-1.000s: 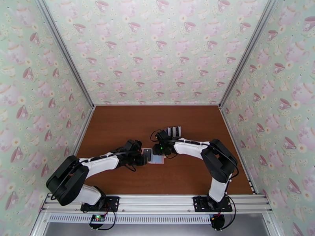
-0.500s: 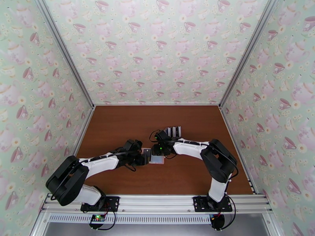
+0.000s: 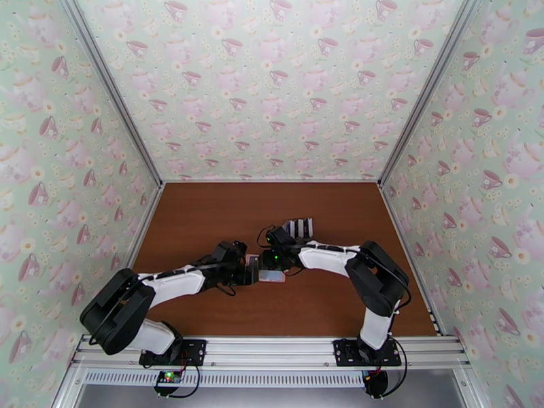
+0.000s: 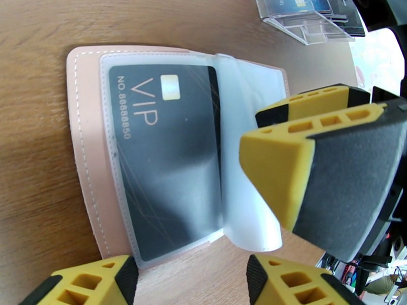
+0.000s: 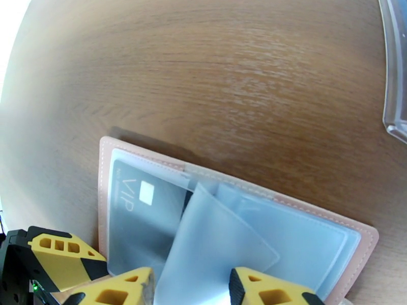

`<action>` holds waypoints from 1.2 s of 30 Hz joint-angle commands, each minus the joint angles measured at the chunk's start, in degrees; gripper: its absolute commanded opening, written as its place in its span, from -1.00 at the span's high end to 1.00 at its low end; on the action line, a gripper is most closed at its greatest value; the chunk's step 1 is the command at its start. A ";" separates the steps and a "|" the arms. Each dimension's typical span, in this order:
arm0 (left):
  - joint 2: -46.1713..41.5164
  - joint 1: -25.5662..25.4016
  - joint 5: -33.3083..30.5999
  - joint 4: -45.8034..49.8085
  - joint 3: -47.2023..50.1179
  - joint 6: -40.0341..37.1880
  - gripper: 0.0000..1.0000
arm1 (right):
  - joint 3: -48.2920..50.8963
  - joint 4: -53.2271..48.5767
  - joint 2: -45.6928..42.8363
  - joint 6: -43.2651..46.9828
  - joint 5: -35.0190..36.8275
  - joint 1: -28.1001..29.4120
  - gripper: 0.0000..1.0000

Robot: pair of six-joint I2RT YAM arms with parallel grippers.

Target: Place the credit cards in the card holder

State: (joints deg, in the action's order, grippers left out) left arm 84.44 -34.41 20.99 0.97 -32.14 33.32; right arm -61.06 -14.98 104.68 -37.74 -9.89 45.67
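Left pincer has widened since the earlier frame and grips nothing. VIP card sits inside the left sleeve of the holder. Holder lies open on the surface, rack just beyond it. Right pincer, jaws part open, hangs over the loose middle sleeves; whether it pins one, cannot tell. Judgement: draw left straight back and low, clear of the sleeve edges. Right should steady the holder and keep the next sleeve exposed.

card holder: showing pink, white stitching
credit card: showing black, gold lettering
table: showing brown wood grain
walls: showing pale green, pink teapots
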 commanded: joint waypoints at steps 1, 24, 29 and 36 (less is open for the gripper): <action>2.51 -0.09 0.41 1.74 2.91 0.69 -0.28 | 1.02 2.07 0.35 -1.82 -2.07 0.45 0.11; 0.19 0.47 5.87 -7.84 6.64 2.69 -0.37 | 2.87 6.61 0.70 -7.16 -4.25 0.47 0.35; 0.19 0.83 6.73 -9.37 7.20 3.06 -0.37 | 2.87 8.01 0.54 -7.91 -5.83 0.41 0.32; 0.85 1.52 6.00 -9.13 7.45 3.12 -0.38 | 2.71 9.27 1.06 -8.73 -7.19 0.43 0.31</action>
State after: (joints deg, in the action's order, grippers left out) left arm 83.26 -32.91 26.06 -11.42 -26.15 35.81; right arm -58.65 -7.09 104.71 -45.41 -15.70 45.76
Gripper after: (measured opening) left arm 0.689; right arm 0.343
